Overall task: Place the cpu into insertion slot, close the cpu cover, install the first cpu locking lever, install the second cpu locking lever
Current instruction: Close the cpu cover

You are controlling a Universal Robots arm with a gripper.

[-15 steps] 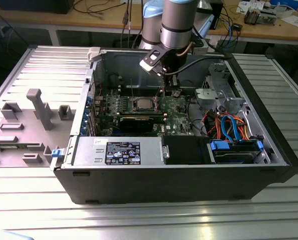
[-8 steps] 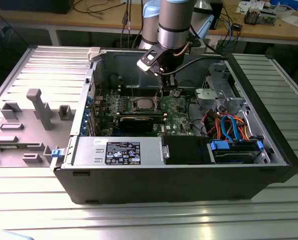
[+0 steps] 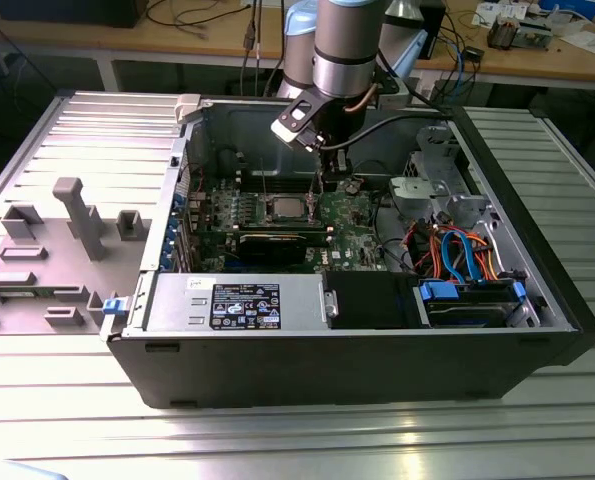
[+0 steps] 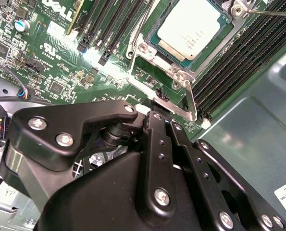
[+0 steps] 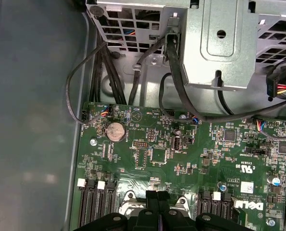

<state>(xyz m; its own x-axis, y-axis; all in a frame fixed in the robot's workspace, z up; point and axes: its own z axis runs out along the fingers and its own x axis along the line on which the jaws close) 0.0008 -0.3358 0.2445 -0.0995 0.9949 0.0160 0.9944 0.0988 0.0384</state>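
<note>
a robotics lab or electronics workshop, by the look of it: wooden workbenches [image 3: 127, 45] along the back strewn with cables [image 3: 192, 14] and small gear, a ribbed aluminium table [image 3: 297, 440] in front, an opened computer case [image 3: 357, 370] lying on it, grey moulded fixtures [image 3: 77, 215] beside, an industrial robot arm [image 3: 347, 50] reaching in.

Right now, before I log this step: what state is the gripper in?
Gripper: shut, fingers together just above the motherboard. Whether it pinches anything cannot be told. It does not hold the cpu.
</note>
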